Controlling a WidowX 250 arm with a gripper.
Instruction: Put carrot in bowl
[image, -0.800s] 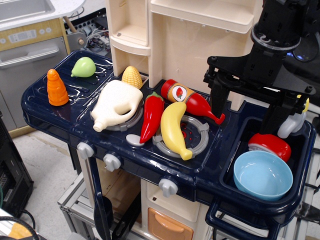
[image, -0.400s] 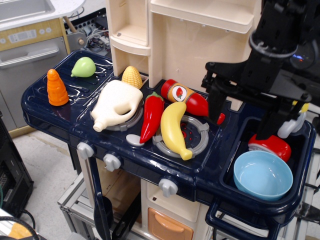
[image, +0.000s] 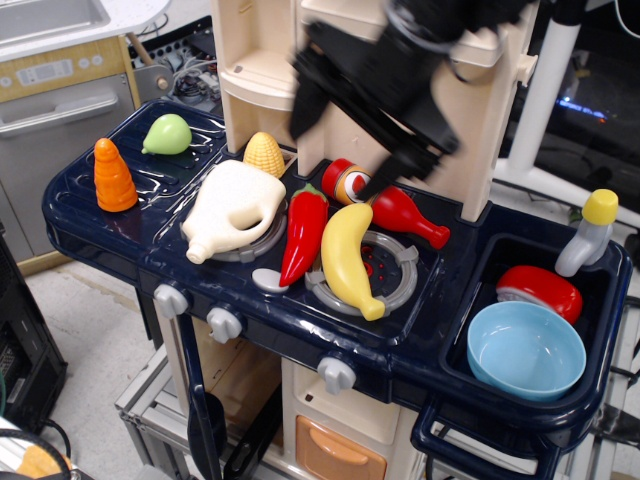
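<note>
**Jaws spread wide above the stove, nothing held**

Spread jaws are seen on the black gripper (image: 340, 140), which is blurred and hangs above the back of the toy stove; one finger (image: 305, 100) points down near the corn cob (image: 264, 155), the other reaches down toward the red ketchup bottle (image: 385, 205). Nothing is held between them. Whether the lower finger touches the bottle cannot be told through the blur.

The carrot (image: 114, 176) is stood upright on the far left of the dark blue countertop (image: 90, 225), well apart from the gripper. A green pear (image: 167, 134) is placed just behind it. The bowl (image: 526, 351) is set in the sink basin (image: 600, 380) at the right end, open side up, with nothing seen inside it. A red domed toy (image: 540, 290) is lodged just behind the bowl, and a grey toy faucet with a yellow top stands at the sink's back corner.

Between carrot and bowl, the burners are crowded: a cream jug (image: 232, 210) is laid on the left burner, a red chili pepper (image: 304, 232) is laid beside it, and a banana (image: 348, 258) is rested across the right burner (image: 395, 280), touching the pepper along one side.
</note>
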